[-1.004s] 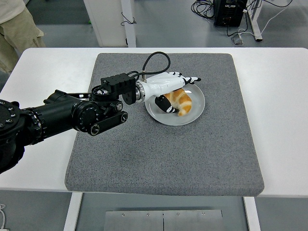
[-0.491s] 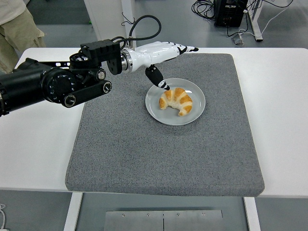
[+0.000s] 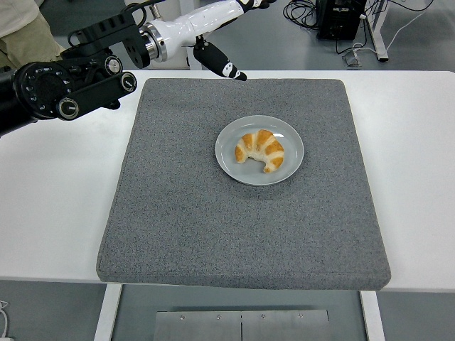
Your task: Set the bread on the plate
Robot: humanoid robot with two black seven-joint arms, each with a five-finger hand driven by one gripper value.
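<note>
A golden croissant (image 3: 260,150) lies on the small grey plate (image 3: 291,163) at the middle of the grey mat. My left hand (image 3: 213,21), white with black fingertips, hangs high over the mat's far edge, well clear of the plate. Its fingers are spread and hold nothing. The black left forearm (image 3: 67,84) comes in from the upper left. My right arm is out of view.
The grey felt mat (image 3: 242,227) covers most of the white table (image 3: 57,206). A person in beige trousers (image 3: 25,42) stands at the top left corner. Cables and a black box (image 3: 341,18) lie on the floor beyond the table.
My left hand let go of the croissant on the plate, then rose and drew back up and to the left. The croissant stays on the plate.
</note>
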